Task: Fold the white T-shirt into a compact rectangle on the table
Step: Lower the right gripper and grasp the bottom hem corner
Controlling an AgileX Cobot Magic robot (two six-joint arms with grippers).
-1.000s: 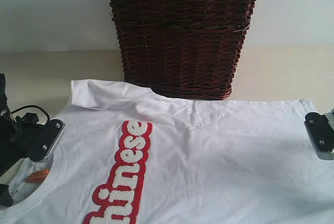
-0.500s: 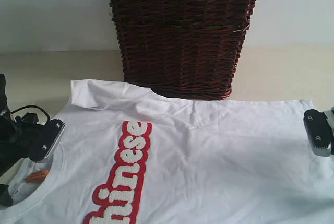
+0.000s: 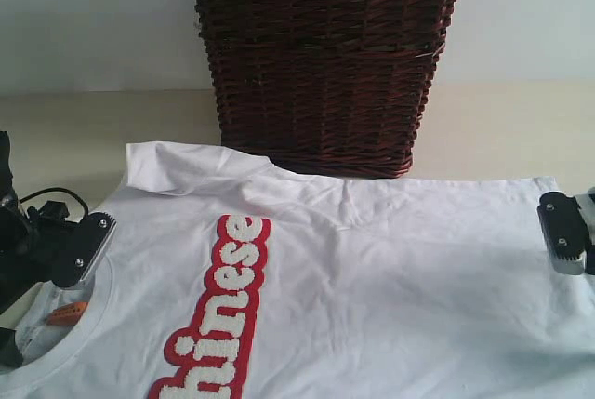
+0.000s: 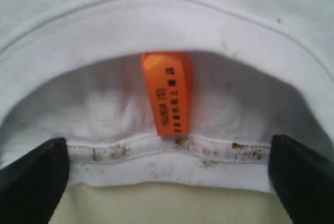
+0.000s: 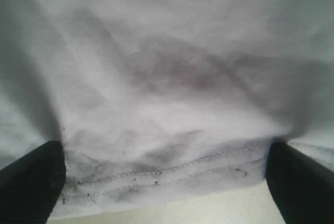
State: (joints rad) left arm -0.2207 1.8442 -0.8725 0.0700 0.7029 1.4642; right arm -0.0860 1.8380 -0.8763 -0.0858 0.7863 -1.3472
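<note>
The white T-shirt (image 3: 372, 269) lies spread flat on the beige table (image 3: 502, 129), its red-outlined lettering (image 3: 223, 315) running toward the near edge. At the neck on the left, my left gripper (image 3: 46, 301) stands open. Its dark fingers (image 4: 31, 182) straddle the ribbed collar (image 4: 167, 156) just below the orange label (image 4: 167, 93). My right gripper (image 3: 565, 241) is open at the shirt's right edge, partly cut off by the frame. In the right wrist view its fingers (image 5: 300, 185) flank the stitched hem (image 5: 167, 177), which lies on the table (image 5: 209, 211).
A dark wicker basket (image 3: 321, 64) with lace trim stands behind the shirt, close to its far edge, against the blue-grey wall (image 3: 93, 18). One sleeve (image 3: 163, 168) is bunched at the far left. Bare table shows on either side of the basket.
My right gripper has crept a little leftward at the shirt's right edge. The left gripper and the shirt have not visibly moved.
</note>
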